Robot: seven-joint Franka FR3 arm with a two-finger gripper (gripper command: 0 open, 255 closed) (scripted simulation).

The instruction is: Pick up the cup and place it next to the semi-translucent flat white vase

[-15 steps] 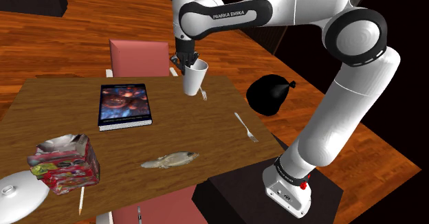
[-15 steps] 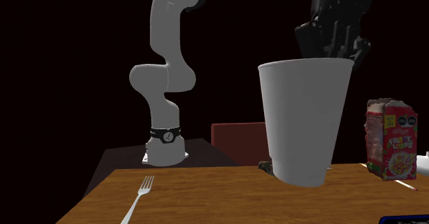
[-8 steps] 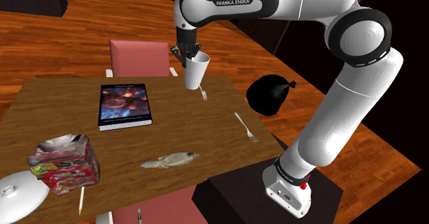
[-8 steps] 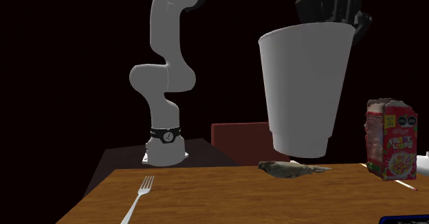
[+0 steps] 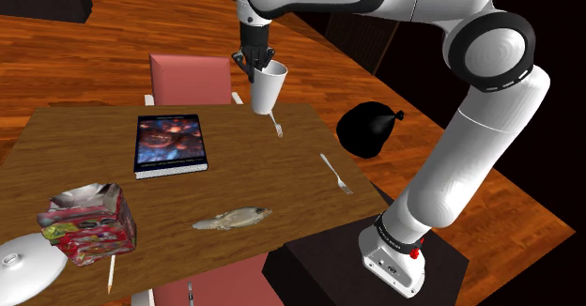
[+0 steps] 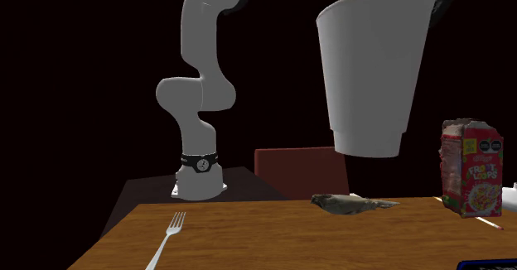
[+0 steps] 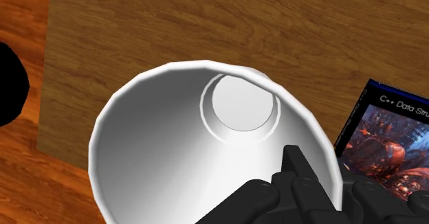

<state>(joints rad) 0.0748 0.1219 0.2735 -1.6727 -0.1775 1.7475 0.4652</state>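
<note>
Hanging clear of the wooden table (image 5: 84, 154) below, the white cup (image 5: 268, 90) was clamped at its rim by the black gripper (image 5: 254, 65) (one finger (image 7: 297, 171) inside).

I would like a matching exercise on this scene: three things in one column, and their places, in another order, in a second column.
Things:
1. white cup
2. book
3. black bag

Places:
A. on the wooden floor
B. flat on the table
C. in the air, clasped by the gripper

Pairs: 1-C, 2-B, 3-A
</note>
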